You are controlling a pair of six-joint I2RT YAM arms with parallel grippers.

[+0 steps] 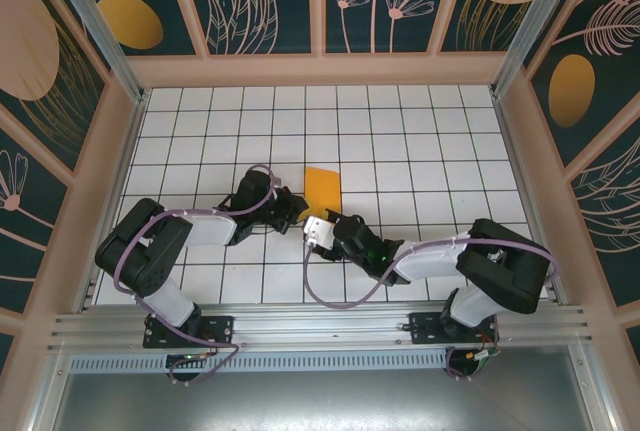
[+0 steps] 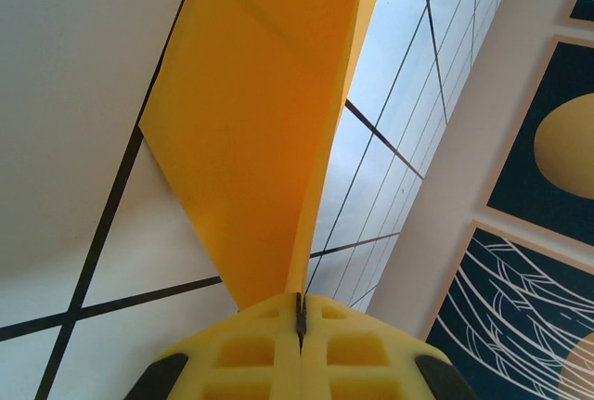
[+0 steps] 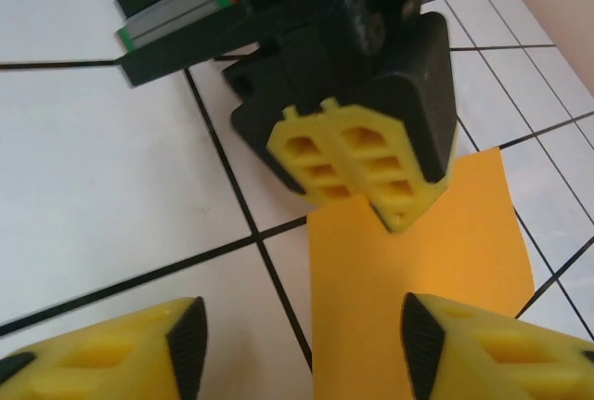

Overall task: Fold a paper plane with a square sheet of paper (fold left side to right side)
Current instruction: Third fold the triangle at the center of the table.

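- One square sheet of paper (image 1: 322, 187) is on the table, bright orange and narrowed to a strip about one tile wide. It lies near the middle of the white tiled table (image 1: 420, 141), just beyond both grippers.
- In the left wrist view the paper (image 2: 260, 122) shows one faint slanted crease near its far end, and one long edge stands slightly off the tiles.
- The left gripper (image 1: 297, 209) has its two yellow fingers pressed together, pinching the sheet's near edge. The same pinch shows from its own camera (image 2: 300, 326) and from the right wrist (image 3: 357, 168).
- The right gripper (image 1: 322, 229) has its two fingers spread wide (image 3: 302, 344) and holds nothing. The paper's near end (image 3: 418, 270) lies between and below them.
- Two arms reach in from the near edge, one from each side, and their grippers are close together.
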